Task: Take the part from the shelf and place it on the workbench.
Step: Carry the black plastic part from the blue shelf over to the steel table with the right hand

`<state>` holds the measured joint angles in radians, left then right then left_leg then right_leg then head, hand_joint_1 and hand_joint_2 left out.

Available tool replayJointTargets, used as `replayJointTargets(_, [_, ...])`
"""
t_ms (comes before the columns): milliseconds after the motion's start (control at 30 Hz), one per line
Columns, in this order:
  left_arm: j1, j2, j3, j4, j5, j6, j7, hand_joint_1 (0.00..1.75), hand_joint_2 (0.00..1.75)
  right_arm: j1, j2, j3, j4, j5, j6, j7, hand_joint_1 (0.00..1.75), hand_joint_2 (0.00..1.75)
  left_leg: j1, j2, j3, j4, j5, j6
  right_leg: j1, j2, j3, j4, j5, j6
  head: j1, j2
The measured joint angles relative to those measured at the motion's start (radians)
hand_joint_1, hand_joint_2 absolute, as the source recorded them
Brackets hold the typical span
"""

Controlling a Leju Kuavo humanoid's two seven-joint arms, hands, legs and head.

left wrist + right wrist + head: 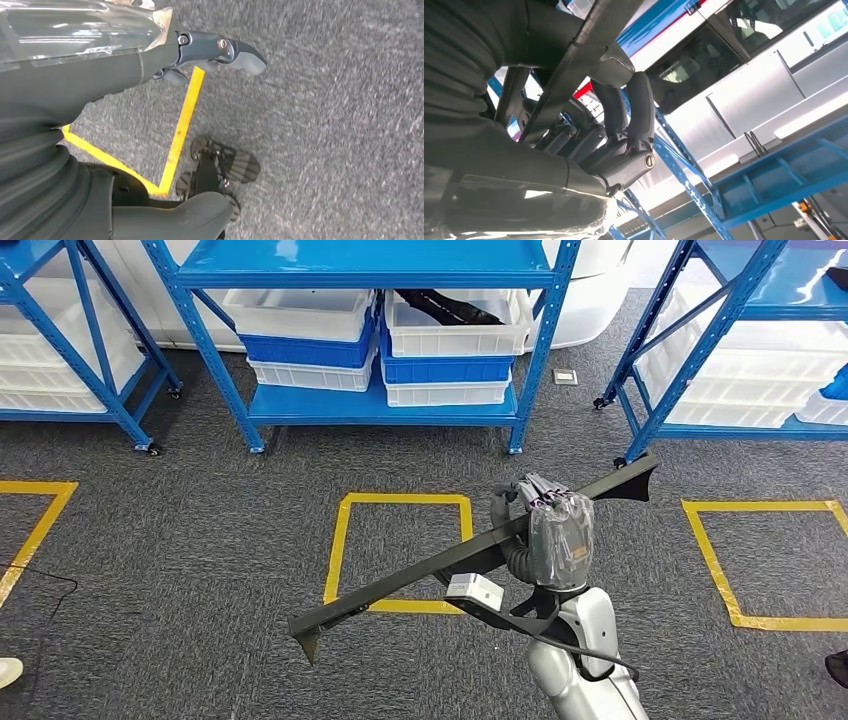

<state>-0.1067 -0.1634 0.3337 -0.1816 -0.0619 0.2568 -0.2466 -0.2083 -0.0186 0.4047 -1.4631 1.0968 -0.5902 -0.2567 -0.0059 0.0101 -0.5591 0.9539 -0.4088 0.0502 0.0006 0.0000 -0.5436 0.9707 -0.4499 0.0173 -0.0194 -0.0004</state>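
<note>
My right hand (555, 525) grips a long dark angled part (400, 585) near its middle and holds it above the carpet. The part slants from low on the left to high on the right, with a flared tip at each end. In the right wrist view the dark fingers (624, 115) curl around the part (589, 35). In the left wrist view my left hand (100, 75) hangs over the grey carpet, its fingers apart, with nothing in it.
A blue shelf (380, 405) stands ahead with white and blue bins; one white bin (455, 330) holds another dark part. More blue shelves stand at the left and right. Yellow tape squares (400, 502) mark the carpet. Shoes show at both lower edges.
</note>
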Motion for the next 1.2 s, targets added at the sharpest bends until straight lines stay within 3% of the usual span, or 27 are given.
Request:
replayJointTargets(67, [0.001,-0.004,0.000,0.000,-0.008,0.025,-0.005,0.00,1.75,-0.004,0.002,-0.001,-0.001,-0.001,0.000,-0.002,1.75,1.75,0.010,0.011,0.006,-0.024,0.016,0.006,0.001,0.002,-0.041,0.077,-0.041,0.000,0.004,0.000])
replayJointTargets(133, [0.002,-0.006,-0.001,0.000,-0.012,0.050,-0.012,0.00,1.75,-0.002,0.002,-0.002,0.000,-0.002,0.001,-0.003,1.75,1.75,0.013,0.022,0.002,-0.027,0.019,0.005,-0.009,0.002,-0.109,0.217,-0.097,0.002,0.007,0.000])
replayJointTargets(167, [0.003,-0.007,-0.001,0.000,-0.013,0.060,-0.018,0.00,1.75,0.002,0.002,-0.004,0.000,-0.002,0.002,-0.002,1.75,1.75,0.015,0.028,0.000,-0.026,0.020,0.003,-0.016,0.001,-0.133,0.269,-0.112,0.008,0.007,0.000])
replayJointTargets(200, [0.004,-0.008,0.000,0.000,-0.013,0.067,-0.025,0.00,1.75,0.005,0.002,-0.005,0.000,-0.001,0.004,-0.002,1.75,1.75,0.019,0.035,-0.002,-0.025,0.020,-0.001,-0.023,0.000,-0.138,0.280,-0.110,0.019,0.007,0.000])
replayJointTargets(233, [0.005,-0.008,0.000,0.000,-0.014,0.071,-0.033,0.00,1.75,0.008,0.002,-0.007,0.000,0.000,0.005,-0.001,1.75,1.75,0.024,0.042,-0.003,-0.023,0.020,-0.007,-0.031,-0.002,-0.124,0.252,-0.094,0.033,0.007,0.000])
replayJointTargets(300, [0.006,-0.010,-0.001,0.000,-0.020,0.076,-0.046,0.00,1.75,0.009,0.003,-0.010,0.000,0.007,0.007,0.002,1.75,1.75,0.038,0.057,-0.009,-0.005,0.013,-0.026,-0.045,-0.024,-0.049,0.111,-0.040,0.063,0.007,0.000])
replayJointTargets(333, [0.006,-0.009,-0.001,0.000,-0.024,0.077,-0.053,0.00,1.75,0.010,0.004,-0.011,0.000,0.011,0.008,0.004,1.75,1.75,0.042,0.063,-0.014,0.009,0.006,-0.039,-0.047,-0.038,-0.025,0.057,-0.020,0.070,0.010,0.000])
replayJointTargets(367, [0.007,-0.007,-0.002,0.000,-0.029,0.078,-0.059,0.00,1.75,0.010,0.006,-0.013,0.000,0.016,0.008,0.006,1.75,1.75,0.045,0.069,-0.018,0.022,-0.002,-0.051,-0.047,-0.047,-0.010,0.027,-0.010,0.068,0.013,0.000])
replayJointTargets(400, [0.009,-0.006,-0.004,0.000,-0.032,0.076,-0.067,0.00,1.75,0.012,0.008,-0.015,-0.001,0.023,0.008,0.009,1.75,1.75,0.044,0.075,-0.021,0.031,-0.007,-0.060,-0.045,-0.049,-0.014,0.029,-0.010,0.058,0.013,0.000])
replayJointTargets(467, [0.014,-0.003,-0.009,0.000,-0.040,0.061,-0.080,0.00,1.75,0.018,0.012,-0.017,-0.004,0.036,0.007,0.014,1.75,1.75,0.046,0.087,-0.022,0.038,-0.009,-0.068,-0.042,-0.029,-0.026,0.046,-0.009,0.034,0.010,0.000])
replayJointTargets(500, [0.016,-0.001,-0.013,0.000,-0.042,0.042,-0.085,0.00,1.75,0.023,0.014,-0.018,-0.005,0.042,0.007,0.018,1.75,1.75,0.050,0.085,-0.023,0.041,-0.014,-0.072,-0.042,-0.019,-0.031,0.049,-0.007,0.026,0.006,0.000])
replayJointTargets(567, [0.019,0.008,-0.019,0.000,-0.045,-0.016,-0.088,0.00,1.75,0.029,0.018,-0.020,-0.007,0.053,0.008,0.024,1.75,1.75,0.055,0.052,-0.041,0.091,-0.061,-0.074,-0.040,-0.001,-0.039,0.052,-0.001,0.013,0.004,0.000])
replayJointTargets(633, [0.023,0.019,-0.024,0.000,-0.043,-0.064,-0.085,0.00,1.75,0.032,0.025,-0.021,-0.008,0.062,0.013,0.028,1.75,1.75,0.050,0.010,-0.091,0.219,-0.143,-0.069,-0.033,0.018,-0.045,0.051,0.006,0.001,-0.004,0.000])
replayJointTargets(667, [0.025,0.024,-0.025,0.001,-0.041,-0.077,-0.083,0.00,1.75,0.034,0.029,-0.021,-0.008,0.065,0.015,0.028,1.75,1.75,0.045,0.002,-0.119,0.287,-0.175,-0.064,-0.028,0.028,-0.048,0.051,0.010,-0.004,-0.007,0.000])
replayJointTargets(700, [0.027,0.028,-0.025,0.001,-0.038,-0.087,-0.080,0.00,1.75,0.037,0.032,-0.021,-0.008,0.068,0.018,0.029,1.75,1.75,0.040,-0.002,-0.137,0.333,-0.191,-0.057,-0.022,0.040,-0.052,0.051,0.013,-0.010,-0.009,0.000])
replayJointTargets(733, [0.029,0.033,-0.025,0.001,-0.035,-0.093,-0.078,0.00,1.75,0.040,0.034,-0.020,-0.008,0.070,0.021,0.029,1.75,1.75,0.034,-0.006,-0.138,0.341,-0.189,-0.046,-0.016,0.053,-0.057,0.051,0.017,-0.016,-0.009,0.000])
replayJointTargets(800, [0.031,0.038,-0.025,0.001,-0.032,-0.100,-0.074,0.00,1.75,0.043,0.041,-0.018,-0.008,0.073,0.026,0.029,1.75,1.75,0.022,-0.026,-0.081,0.242,-0.146,-0.018,-0.006,0.081,-0.068,0.051,0.028,-0.025,-0.009,0.000])
replayJointTargets(867, [0.031,0.047,-0.025,0.000,-0.031,-0.103,-0.074,0.00,1.75,0.043,0.049,-0.015,-0.008,0.073,0.029,0.030,1.75,1.75,0.008,-0.076,-0.010,0.116,-0.107,0.007,-0.001,0.105,-0.076,0.050,0.039,-0.025,-0.007,0.000])
replayJointTargets(933, [0.031,0.053,-0.026,0.000,-0.031,-0.105,-0.073,0.00,1.75,0.043,0.056,-0.013,-0.008,0.073,0.030,0.030,1.75,1.75,-0.004,-0.098,0.015,0.072,-0.094,0.012,0.000,0.125,-0.080,0.048,0.047,-0.017,-0.006,0.000])
replayJointTargets(1000, [0.031,0.052,-0.026,0.000,-0.031,-0.106,-0.072,0.00,1.75,0.044,0.058,-0.011,-0.008,0.073,0.031,0.031,1.75,1.75,-0.006,-0.073,0.017,0.063,-0.080,0.010,0.002,0.138,-0.088,0.049,0.055,-0.007,-0.007,0.000])
replayJointTargets(1033, [0.031,0.052,-0.025,0.000,-0.030,-0.106,-0.071,0.00,1.75,0.045,0.058,-0.011,-0.008,0.073,0.031,0.031,1.75,1.75,-0.005,-0.061,0.017,0.057,-0.071,0.010,0.004,0.123,-0.097,0.058,0.051,-0.005,-0.006,0.000])
replayJointTargets(1067, [0.032,0.052,-0.025,0.000,-0.030,-0.106,-0.070,0.00,1.75,0.044,0.057,-0.010,-0.008,0.073,0.032,0.030,1.75,1.75,-0.002,-0.047,0.016,0.051,-0.062,0.012,0.006,0.096,-0.113,0.085,0.034,-0.005,-0.003,0.000])
replayJointTargets(1133, [0.038,0.054,-0.025,0.000,-0.028,-0.108,-0.069,0.00,1.75,0.043,0.057,-0.005,-0.007,0.074,0.033,0.030,1.75,1.75,-0.002,-0.016,0.007,0.045,-0.051,0.014,0.005,0.034,-0.162,0.195,-0.031,-0.010,0.003,0.000])
replayJointTargets(1200, [0.044,0.056,-0.025,0.000,-0.028,-0.112,-0.069,0.00,1.75,0.047,0.057,0.001,-0.005,0.074,0.033,0.030,1.75,1.75,-0.003,0.018,-0.005,0.046,-0.046,0.014,-0.003,0.013,-0.202,0.309,-0.088,-0.005,0.007,0.000])
